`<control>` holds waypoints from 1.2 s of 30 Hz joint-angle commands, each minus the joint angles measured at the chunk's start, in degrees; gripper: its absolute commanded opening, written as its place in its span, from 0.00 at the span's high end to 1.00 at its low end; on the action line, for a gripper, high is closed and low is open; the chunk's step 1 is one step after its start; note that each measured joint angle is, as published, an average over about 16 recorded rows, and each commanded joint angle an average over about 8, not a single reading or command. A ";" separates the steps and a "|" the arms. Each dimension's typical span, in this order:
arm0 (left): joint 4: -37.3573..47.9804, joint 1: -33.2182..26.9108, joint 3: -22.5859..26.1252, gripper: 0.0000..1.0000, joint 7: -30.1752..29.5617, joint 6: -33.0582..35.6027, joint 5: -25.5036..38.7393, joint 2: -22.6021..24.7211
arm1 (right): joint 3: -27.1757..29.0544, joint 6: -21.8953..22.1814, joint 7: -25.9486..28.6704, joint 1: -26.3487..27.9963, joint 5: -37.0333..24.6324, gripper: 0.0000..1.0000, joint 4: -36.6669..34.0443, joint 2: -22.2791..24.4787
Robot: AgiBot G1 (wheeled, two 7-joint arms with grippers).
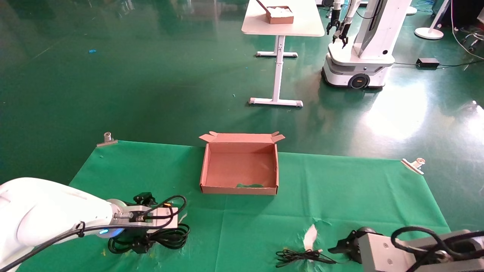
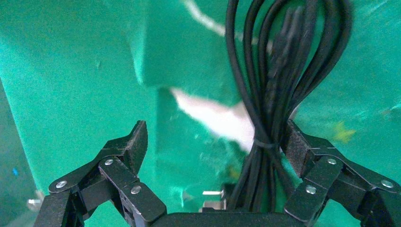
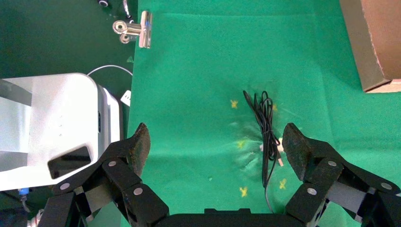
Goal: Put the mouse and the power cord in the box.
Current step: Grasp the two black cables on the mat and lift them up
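Observation:
The brown cardboard box (image 1: 240,166) stands open at the middle of the green cloth, its flap lid up at the far side; one corner of the box (image 3: 373,42) shows in the right wrist view. The power cord (image 1: 166,238) lies coiled at the front left. My left gripper (image 2: 216,142) is open, low over the power cord (image 2: 265,94), whose tied bundle runs between the fingers, close against one finger (image 2: 295,142). At the front right, my right gripper (image 3: 216,144) is open over the mouse's thin black wire (image 3: 267,132). The mouse's body is hidden.
Metal clips (image 1: 107,139) (image 1: 414,165) hold the cloth's far corners. A torn white patch (image 1: 311,236) shows by the thin wire bundle (image 1: 298,257). Beyond on the floor stand a white table (image 1: 281,26) with a smaller brown box (image 1: 280,15) and another white robot (image 1: 359,56).

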 commanded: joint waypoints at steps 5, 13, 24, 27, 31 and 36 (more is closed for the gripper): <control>1.83 -0.21 -0.10 0.00 0.31 -0.98 0.20 0.26 | -0.91 0.45 0.22 0.15 -0.52 0.00 0.04 -0.53; 2.56 -0.37 -0.15 0.00 0.90 -1.27 -0.12 0.38 | -3.88 0.93 0.97 1.22 -6.36 0.00 -0.28 -2.86; 2.79 -0.43 -0.15 0.00 1.06 -1.34 -0.20 0.44 | -11.30 4.44 -1.92 5.81 -22.95 0.00 -9.87 -16.43; 2.81 -0.44 -0.15 0.00 1.07 -1.35 -0.20 0.45 | -12.77 6.38 -3.54 7.01 -26.18 0.00 -14.93 -20.61; 2.82 -0.44 -0.15 0.00 1.08 -1.35 -0.21 0.45 | -14.10 8.98 -5.99 8.29 -29.02 0.00 -22.12 -25.31; 2.83 -0.44 -0.15 0.00 1.09 -1.35 -0.21 0.45 | -14.93 11.43 -8.84 9.79 -30.58 0.02 -30.41 -29.97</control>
